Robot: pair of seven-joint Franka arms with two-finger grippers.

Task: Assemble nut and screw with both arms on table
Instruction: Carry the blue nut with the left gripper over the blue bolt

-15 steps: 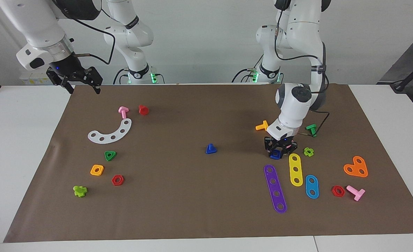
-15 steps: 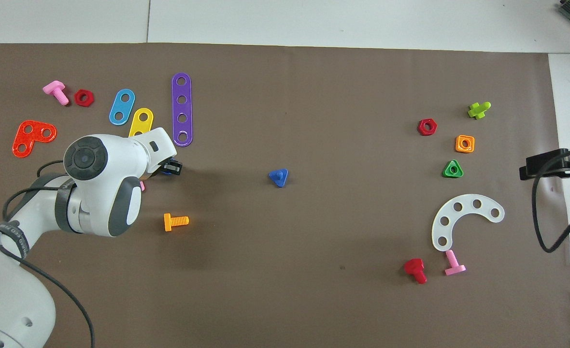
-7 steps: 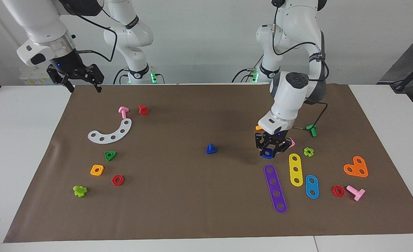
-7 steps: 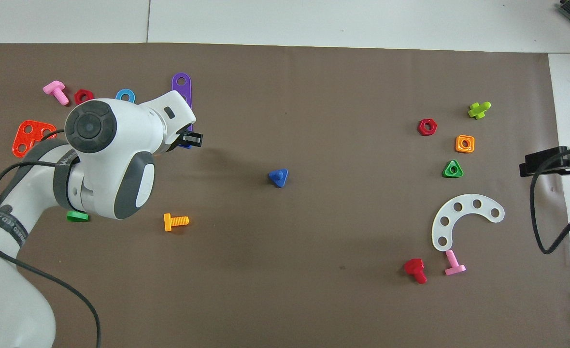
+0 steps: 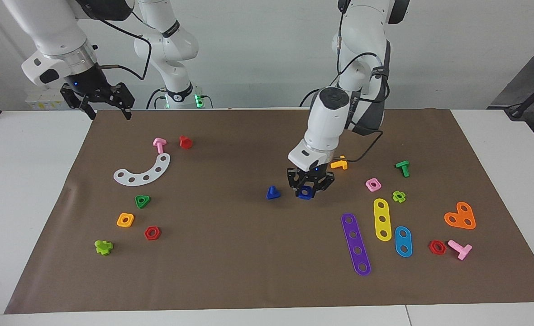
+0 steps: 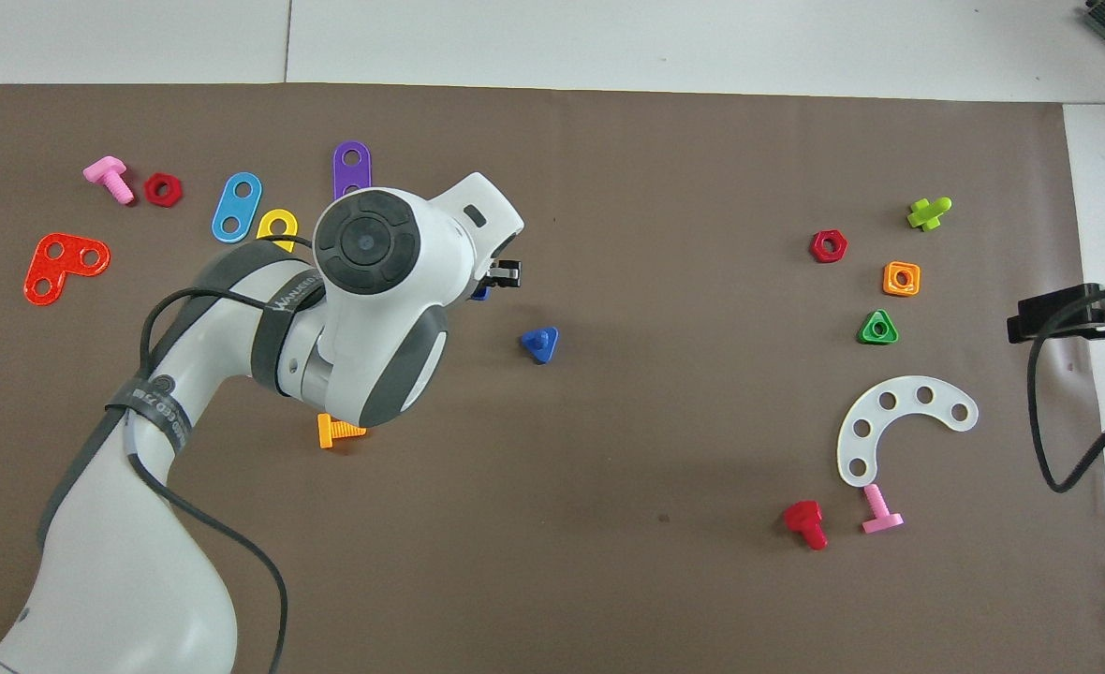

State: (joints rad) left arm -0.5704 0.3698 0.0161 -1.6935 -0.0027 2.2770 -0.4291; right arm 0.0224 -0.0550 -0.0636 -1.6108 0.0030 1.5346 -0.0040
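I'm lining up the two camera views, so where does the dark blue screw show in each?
Facing view: the screw stands on its triangular head near the middle of the mat, beside the left hand, toward the right arm's end.
Overhead view: the screw lies just past the left arm's wrist, mid-mat.
Shared landmark: the white curved strip.

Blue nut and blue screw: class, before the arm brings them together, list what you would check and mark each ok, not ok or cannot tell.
1. Left gripper shut on the blue nut: ok.
2. Nut held level, hole facing down: cannot tell.
3. Blue screw standing on its head, stem up, on the brown mat: ok.
4. Nut directly over the screw: not ok, it is beside it, toward the left arm's end.
5. Mat around the screw free of other parts: ok.
6. Right gripper open, waiting at the mat's corner: ok.
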